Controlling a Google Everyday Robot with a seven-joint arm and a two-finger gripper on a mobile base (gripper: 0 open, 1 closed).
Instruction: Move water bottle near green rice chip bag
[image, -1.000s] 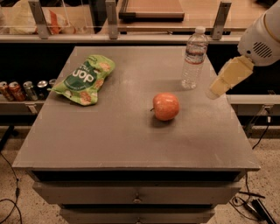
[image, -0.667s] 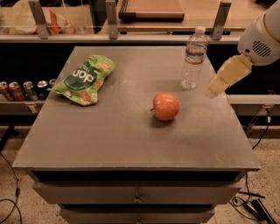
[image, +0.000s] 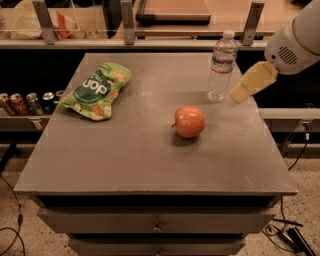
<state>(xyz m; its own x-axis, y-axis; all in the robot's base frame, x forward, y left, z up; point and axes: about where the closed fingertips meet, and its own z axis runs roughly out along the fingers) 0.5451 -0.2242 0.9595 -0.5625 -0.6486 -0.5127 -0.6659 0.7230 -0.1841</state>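
Because the bottle (image: 221, 67) is made of thin clear plastic, it is likely light, smooth and a bit squashy, and could be tipped by a bump. It is stood upright at the far right of the table (image: 150, 165), well apart from the bag (image: 97, 90) at the far left, with the apple (image: 189, 121) nearer, between them. The gripper (image: 239, 95) is held just right of the bottle, low down; whether it is spread or closed cannot be told. The ribbed middle should be gripped gently.
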